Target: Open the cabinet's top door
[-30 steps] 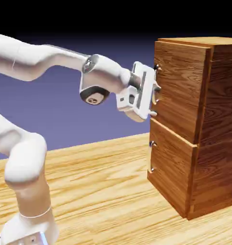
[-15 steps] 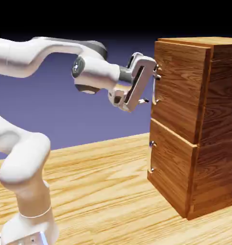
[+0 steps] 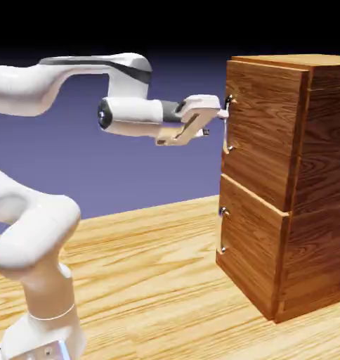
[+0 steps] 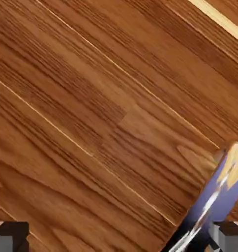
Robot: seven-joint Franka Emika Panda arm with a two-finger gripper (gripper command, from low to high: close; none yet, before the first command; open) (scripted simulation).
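The cabinet [image 3: 310, 190] stands at the exterior view's right. Its top door [image 3: 264, 133] lies flush with the front, and its thin silver handle [image 3: 227, 124] runs down the left edge. My gripper [image 3: 215, 121] reaches level at the handle's upper part, open and holding nothing. In the hand view the door's wood [image 4: 101, 113] fills the picture. The handle [image 4: 212, 199] slants across the lower right, just inside the right fingertip [image 4: 230, 235]. The left fingertip [image 4: 10, 236] sits far off at the bottom left corner.
Below the top door is the lower panel [image 3: 253, 246] with its shorter handle [image 3: 222, 230]. The cabinet stands on a light wooden table [image 3: 145, 274]. My arm [image 3: 32, 232] rises at the exterior view's left.
The hand has rolled from upright to nearly flat and risen toward the top of the handle. The forearm now lies level. The jaws stayed open.
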